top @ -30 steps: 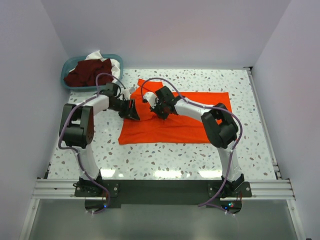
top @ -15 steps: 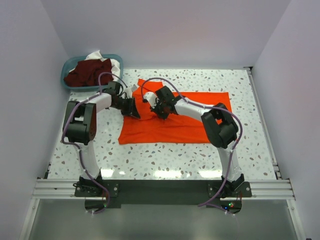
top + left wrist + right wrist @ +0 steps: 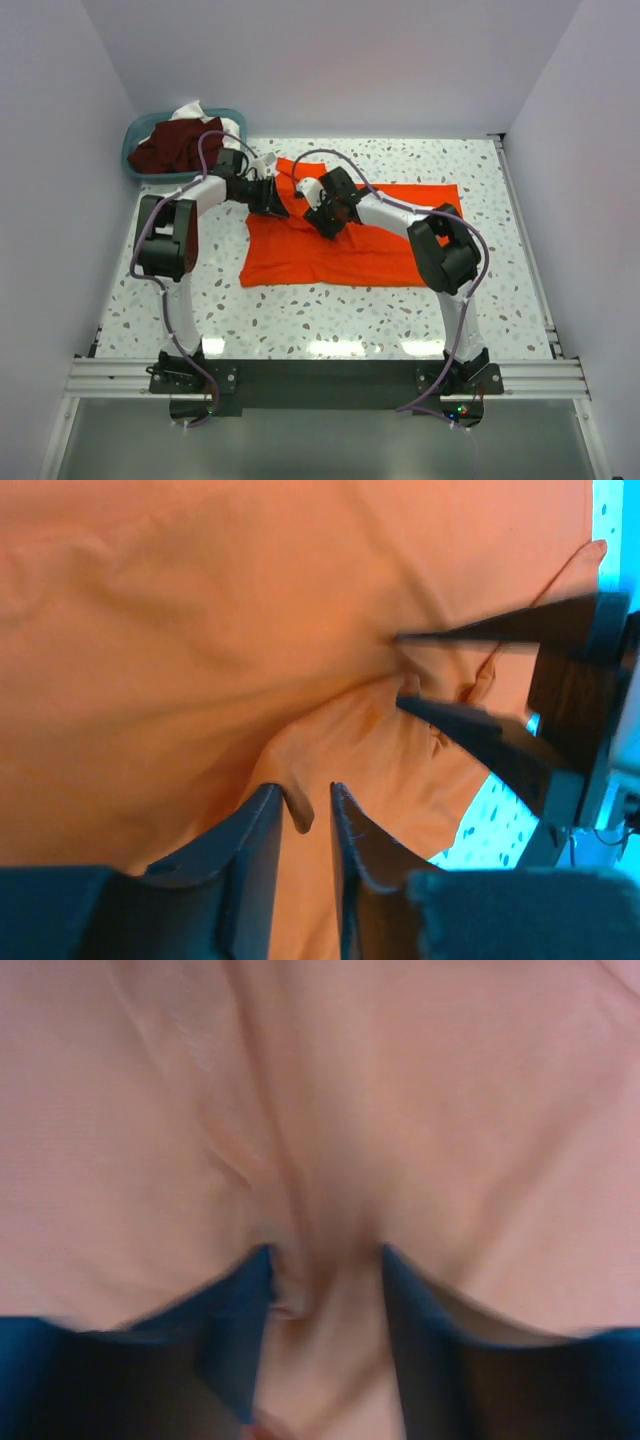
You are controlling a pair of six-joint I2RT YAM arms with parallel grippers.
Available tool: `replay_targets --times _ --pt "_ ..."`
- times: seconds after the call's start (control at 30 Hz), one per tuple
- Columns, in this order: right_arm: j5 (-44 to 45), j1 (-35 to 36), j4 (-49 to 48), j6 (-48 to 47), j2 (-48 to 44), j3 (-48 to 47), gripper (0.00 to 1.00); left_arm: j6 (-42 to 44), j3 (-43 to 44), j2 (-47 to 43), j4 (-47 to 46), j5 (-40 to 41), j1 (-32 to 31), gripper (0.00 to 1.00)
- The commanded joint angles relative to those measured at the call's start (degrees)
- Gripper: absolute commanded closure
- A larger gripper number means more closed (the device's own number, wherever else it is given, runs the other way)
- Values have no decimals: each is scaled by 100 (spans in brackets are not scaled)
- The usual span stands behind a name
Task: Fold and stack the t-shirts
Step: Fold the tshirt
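The orange-red t-shirt [image 3: 370, 255] lies spread out and wrinkled under both grippers, its far left part bunched up. One ridge of its cloth runs up between the fingers of the left gripper [image 3: 277, 203], and a second pucker sits between the parted fingers of the right gripper [image 3: 322, 222] just beside it. The maroon t-shirts [image 3: 172, 146] and some white cloth [image 3: 192, 109] lie heaped together, beyond and left of the left gripper.

We find the spread t-shirt [image 3: 350, 250] lying flat on the middle of the bench [image 3: 300, 320]. The basket [image 3: 135, 165] stands at the far left corner, holding the heaped t-shirts [image 3: 175, 145]. On the spread shirt's far left part, the left end effector [image 3: 272, 197] sits just left of the right end effector [image 3: 318, 215].
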State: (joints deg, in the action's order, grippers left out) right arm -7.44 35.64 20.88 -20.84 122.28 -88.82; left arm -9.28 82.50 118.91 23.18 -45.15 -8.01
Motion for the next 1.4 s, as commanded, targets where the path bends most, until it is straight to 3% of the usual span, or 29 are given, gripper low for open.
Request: replay_targets --times 0.0,0.1,0.37,0.53,0.6,0.77,1.0,1.3,1.37 --pt "418 -118 214 89 -345 -57 44 -232 319 158 -498 -302 -16 66" --pt "726 -197 232 107 -564 13 30 -329 434 159 -648 -276 80 58" --pt "753 -987 1294 -68 -1144 -84 33 -137 -374 -957 -798 -170 599 52" --pt "349 -1533 2507 -561 -1733 398 40 1092 -410 -1221 990 76 573 56" --pt "139 -1918 2979 -929 -2031 671 46 1986 -532 -1283 1703 346 529 59" --pt "-108 -2638 3842 -1317 -2357 1138 56 3001 -691 -1292 2656 981 274 60" --pt "356 -3177 3494 -1326 -2341 1929 62 3371 -1244 -1371 2630 1990 -271 60" --pt "1306 -3195 2527 -1431 -1954 2869 66 3740 -2174 -1264 2385 3423 -289 59" --pt "1438 -3186 2534 -1519 -2015 3054 67 3828 -2325 -1370 2375 3425 -297 59"
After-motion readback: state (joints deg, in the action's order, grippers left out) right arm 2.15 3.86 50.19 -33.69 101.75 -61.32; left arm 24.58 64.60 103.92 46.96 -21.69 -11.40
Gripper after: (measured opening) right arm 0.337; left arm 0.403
